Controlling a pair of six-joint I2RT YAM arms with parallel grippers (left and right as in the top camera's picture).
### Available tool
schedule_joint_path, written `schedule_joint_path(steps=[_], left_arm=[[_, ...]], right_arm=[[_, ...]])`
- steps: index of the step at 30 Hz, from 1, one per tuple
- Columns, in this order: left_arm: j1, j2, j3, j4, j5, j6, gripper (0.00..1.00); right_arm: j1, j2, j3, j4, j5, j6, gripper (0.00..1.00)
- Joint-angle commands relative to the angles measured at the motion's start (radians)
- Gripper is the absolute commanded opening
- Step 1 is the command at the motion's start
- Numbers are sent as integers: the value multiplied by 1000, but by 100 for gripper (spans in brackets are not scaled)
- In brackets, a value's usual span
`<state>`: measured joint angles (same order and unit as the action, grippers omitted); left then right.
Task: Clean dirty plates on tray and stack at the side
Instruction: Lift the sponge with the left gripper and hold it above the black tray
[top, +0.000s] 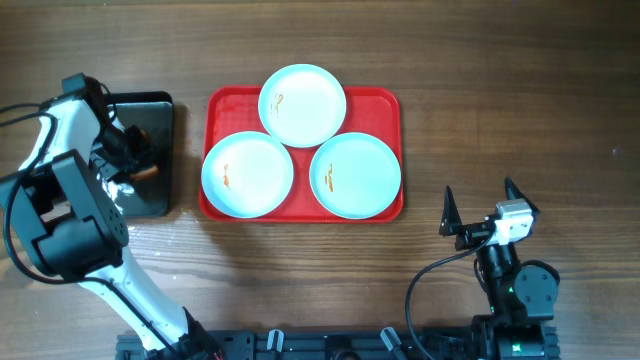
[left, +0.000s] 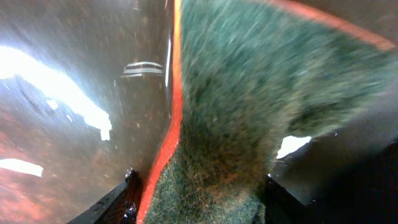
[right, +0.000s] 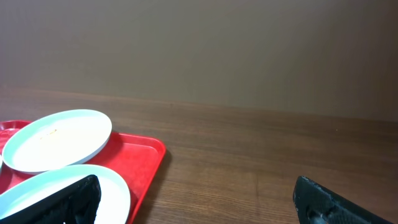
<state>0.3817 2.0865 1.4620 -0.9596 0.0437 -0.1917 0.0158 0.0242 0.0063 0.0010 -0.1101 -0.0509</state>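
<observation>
Three plates (top: 302, 105) are packed on the red tray (top: 228, 110), one overhanging its far edge, while a sponge (left: 236, 112) is gripped by the left jaws and the right jaws are held wide apart.

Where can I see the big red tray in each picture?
Overhead: the large red rectangular plastic tray sits top centre, carrying three pale round plates.
Left wrist: not in it; only a green scouring pad between the jaws.
Right wrist: the tray fills the bottom-left corner.
Shared landmark: the plates on it, in the overhead and right wrist views.
</observation>
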Motion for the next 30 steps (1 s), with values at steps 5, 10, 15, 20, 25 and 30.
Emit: schedule_joint_path(steps=[5, 10, 15, 20, 25, 30], left_arm=[[3, -28, -15, 23, 8, 5, 9], [3, -31, 57, 0, 7, 6, 100], [3, -31, 62, 84, -19, 12, 100], [2, -23, 35, 101, -8, 80, 78], [2, -23, 10, 95, 5, 80, 55], [2, -23, 9, 68, 34, 81, 30]], right_arm=[[-6, -5, -1, 5, 10, -9, 100], [-6, -5, -1, 5, 10, -9, 100], [-6, -5, -1, 5, 10, -9, 100], [-6, -5, -1, 5, 10, -9, 100], [-6, -5, -1, 5, 10, -9, 100], [-6, -5, -1, 5, 10, -9, 100]])
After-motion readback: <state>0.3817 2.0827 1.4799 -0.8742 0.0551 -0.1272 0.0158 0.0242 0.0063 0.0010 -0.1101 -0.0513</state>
